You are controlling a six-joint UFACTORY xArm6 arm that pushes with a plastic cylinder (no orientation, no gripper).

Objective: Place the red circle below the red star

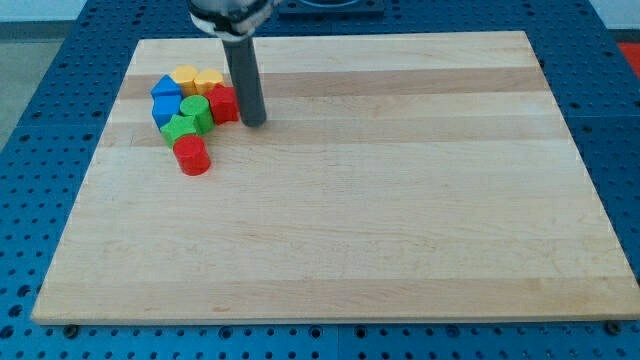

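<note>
Straight dark grey rod, my tip (253,124)

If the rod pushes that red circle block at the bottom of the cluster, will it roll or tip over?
The red circle block stands on its flat end and looks squat, so it probably slides rather than tips. Its round side may deflect my tip off-centre. It looks close against the green block, which may shift too.

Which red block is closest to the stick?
The red star, touching my tip on its left. The red circle sits lower, at the cluster's bottom.
</note>
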